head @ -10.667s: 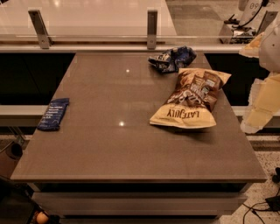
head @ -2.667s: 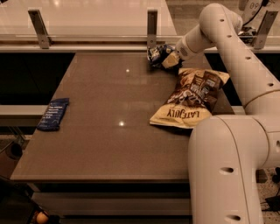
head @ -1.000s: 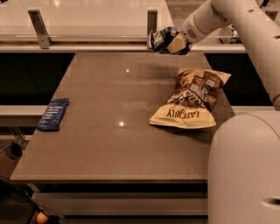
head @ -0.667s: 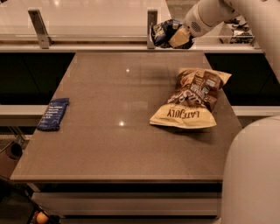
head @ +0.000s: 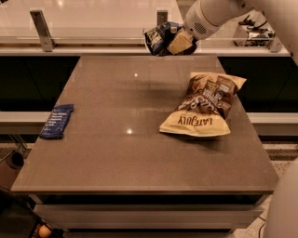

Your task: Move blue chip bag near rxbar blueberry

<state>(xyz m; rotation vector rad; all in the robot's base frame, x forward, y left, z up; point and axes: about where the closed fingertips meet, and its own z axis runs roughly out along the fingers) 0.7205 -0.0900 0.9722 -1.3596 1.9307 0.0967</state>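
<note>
My gripper (head: 173,42) is shut on the blue chip bag (head: 158,38), a small wrinkly dark blue foil bag with white markings, and holds it in the air above the far edge of the table, right of the middle. The rxbar blueberry (head: 57,121), a flat dark blue bar, lies at the table's left edge, far from the bag.
A large tan-and-brown chip bag (head: 203,105) lies on the right half of the brown table (head: 130,158). A glass rail with metal posts (head: 41,29) runs behind the table. My white arm (head: 219,11) reaches in from the upper right.
The gripper took hold of the blue chip bag, lifted it off the table and has carried it up and slightly to the left.
</note>
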